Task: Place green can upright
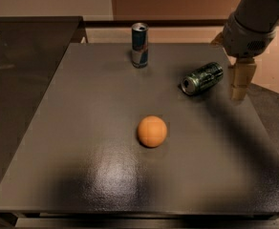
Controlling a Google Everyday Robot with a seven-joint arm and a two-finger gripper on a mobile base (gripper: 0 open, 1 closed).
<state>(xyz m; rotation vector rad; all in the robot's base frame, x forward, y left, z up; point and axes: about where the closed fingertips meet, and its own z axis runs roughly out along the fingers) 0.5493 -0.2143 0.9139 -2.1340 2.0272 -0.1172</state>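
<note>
The green can (202, 78) lies on its side on the dark table (82, 142), toward the back right, its silver top facing front-left. My gripper (241, 82) hangs just to the right of the can, near the table's right edge, apart from the can and holding nothing.
A slim blue-and-silver can (140, 45) stands upright at the back middle of the table. An orange ball (152, 131) rests near the table's centre. A darker counter (20, 56) adjoins on the left. The table's right edge lies under the gripper.
</note>
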